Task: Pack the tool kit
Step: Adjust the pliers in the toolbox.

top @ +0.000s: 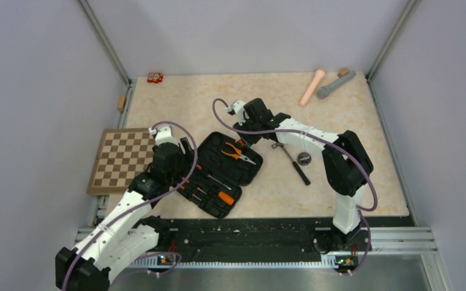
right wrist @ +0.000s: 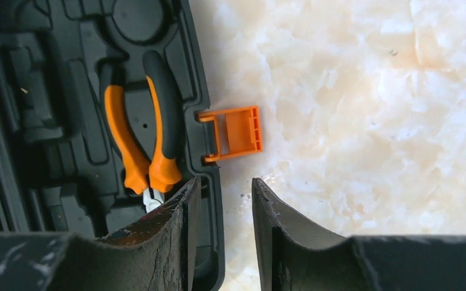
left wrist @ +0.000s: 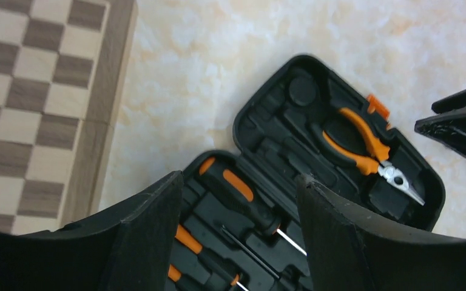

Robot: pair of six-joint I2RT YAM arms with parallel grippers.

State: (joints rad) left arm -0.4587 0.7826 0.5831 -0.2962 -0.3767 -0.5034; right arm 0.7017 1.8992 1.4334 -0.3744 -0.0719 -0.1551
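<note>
Right wrist view puts me directly over the right gripper (right wrist: pixel 224 188). Its two fingers stand a little apart and hold nothing; only the rim of the open case (right wrist: pixel 12 54) passes between them, with one finger above the moulded tray and the other above the bare surface (right wrist: pixel 370 121). Just beside the inner finger is the nose of the pliers (right wrist: pixel 121 139), which lie in their slot, and further along the rim the orange latch (right wrist: pixel 236 132) sticks out flat over the surface. I think the first danger is here: if this gripper goes down or closes, it may pinch the rim or push the pliers out of their bed, and then the lid will not shut properly. The latch, if it is caught under the rim, could also block the closing. Over the other half, the left gripper (left wrist: pixel 239 182) hangs wide open and empty above the screwdrivers (left wrist: pixel 230 188), and a careless descent may lift one from its slot. Both arms are over the same small case, so they may hit each other or drag it. To the right, a long black-handled tool (top: pixel 294 162) and a round black piece (top: pixel 304 159) lie outside the case, and closing now would leave them behind.
</note>
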